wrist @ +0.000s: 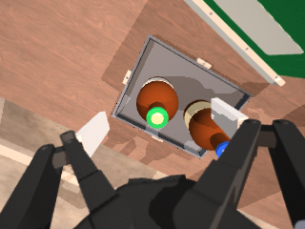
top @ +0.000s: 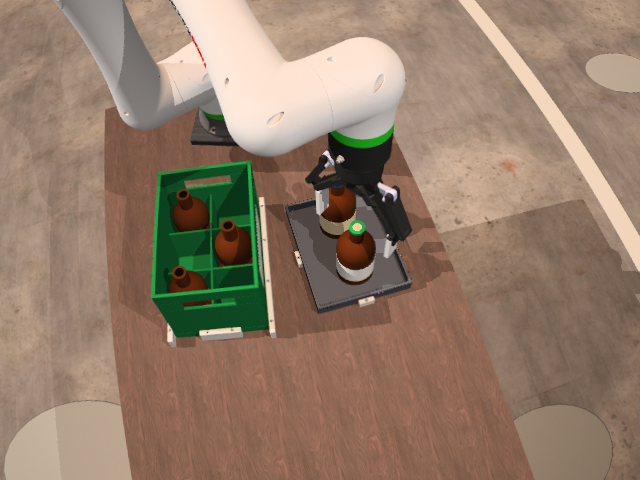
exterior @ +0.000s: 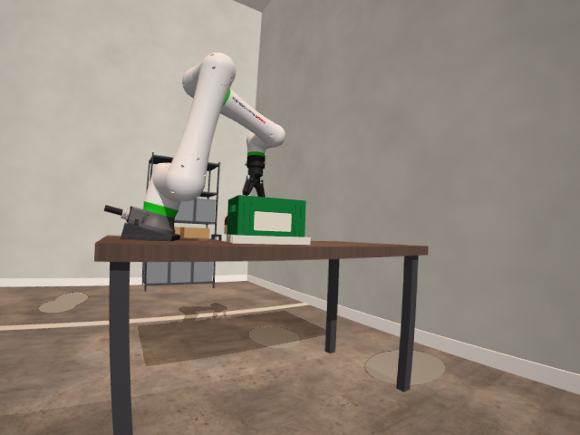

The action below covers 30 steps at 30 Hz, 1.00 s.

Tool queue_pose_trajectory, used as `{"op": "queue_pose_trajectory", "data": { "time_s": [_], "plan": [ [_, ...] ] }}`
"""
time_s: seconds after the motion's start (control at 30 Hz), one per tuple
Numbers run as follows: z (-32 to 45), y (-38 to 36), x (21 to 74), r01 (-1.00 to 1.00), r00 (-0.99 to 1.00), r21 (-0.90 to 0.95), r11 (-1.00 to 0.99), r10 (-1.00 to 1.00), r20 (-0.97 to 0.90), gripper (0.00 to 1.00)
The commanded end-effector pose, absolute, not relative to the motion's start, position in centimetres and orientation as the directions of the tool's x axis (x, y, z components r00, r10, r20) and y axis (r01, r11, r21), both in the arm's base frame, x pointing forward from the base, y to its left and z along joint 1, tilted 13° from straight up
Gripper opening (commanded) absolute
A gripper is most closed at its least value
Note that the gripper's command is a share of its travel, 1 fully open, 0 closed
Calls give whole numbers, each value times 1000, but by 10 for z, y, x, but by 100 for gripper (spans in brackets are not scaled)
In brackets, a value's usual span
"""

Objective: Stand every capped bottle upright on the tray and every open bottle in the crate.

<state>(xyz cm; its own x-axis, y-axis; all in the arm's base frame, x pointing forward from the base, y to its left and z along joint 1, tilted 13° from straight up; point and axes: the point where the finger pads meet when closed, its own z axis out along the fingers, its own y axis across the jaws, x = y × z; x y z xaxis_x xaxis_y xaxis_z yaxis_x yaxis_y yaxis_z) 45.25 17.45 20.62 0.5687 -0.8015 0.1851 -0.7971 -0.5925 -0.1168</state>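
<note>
A grey tray lies right of the green crate (top: 209, 248). Two capped brown bottles stand upright on the tray: one with a green cap (top: 355, 252), near the front, and one with a blue cap (top: 337, 209) behind it, partly hidden by my gripper. Both show in the wrist view, the green-capped bottle (wrist: 157, 106) and the blue-capped bottle (wrist: 208, 130). My gripper (top: 354, 227) is open wide and empty, above the tray, its fingers apart from both bottles. Three open brown bottles (top: 189, 210) (top: 231, 242) (top: 185, 282) stand in crate compartments.
The robot base (top: 211, 129) sits at the table's back, behind the crate. White stop blocks (top: 220, 334) border the crate and tray. In the side view the crate (exterior: 265, 218) hides the tray. The table edge lies close to the tray's right side.
</note>
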Motion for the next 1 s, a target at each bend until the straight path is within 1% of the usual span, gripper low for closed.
{"op": "queue_pose_trajectory", "data": {
  "time_s": [0.0,0.97],
  "plan": [
    [206,175,453,-797,569,-117,-593,-801,185,100],
    [213,175,451,-797,569,-117,-593,-801,185,100]
  ]
}}
